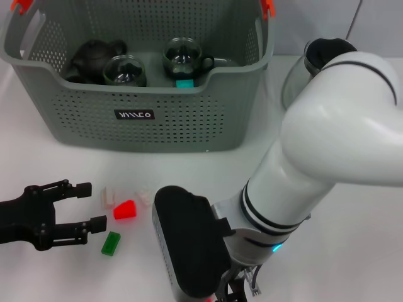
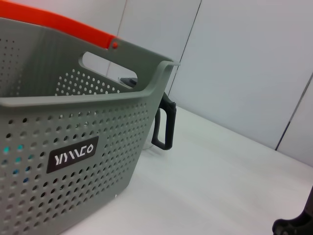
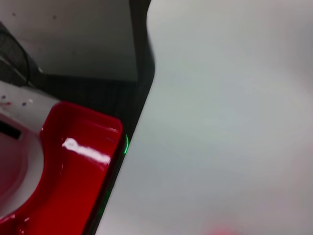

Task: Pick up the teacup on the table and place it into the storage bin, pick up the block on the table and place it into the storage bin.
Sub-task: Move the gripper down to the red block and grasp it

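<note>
The grey-green storage bin (image 1: pixel 157 119) stands at the back of the white table and fills the left of the left wrist view (image 2: pixel 73 147). Inside it are two glass teacups (image 1: pixel 124 70) (image 1: pixel 182 58), a black teapot (image 1: pixel 94 55) and a small teal block (image 1: pixel 184 83). On the table in front lie a red block (image 1: pixel 124 209), a green block (image 1: pixel 111 243) and two small white blocks (image 1: pixel 107 197) (image 1: pixel 145 197). My left gripper (image 1: pixel 93 206) is open, low at the front left, its fingertips just left of the white and red blocks. My right arm fills the front right; its gripper (image 1: pixel 242 289) is at the bottom edge.
A glass pitcher (image 1: pixel 302 69) with a black handle (image 2: pixel 164 127) stands right of the bin, partly behind my right arm. The right wrist view shows the table's edge (image 3: pixel 142 98) and a red object (image 3: pixel 73 166) beyond it.
</note>
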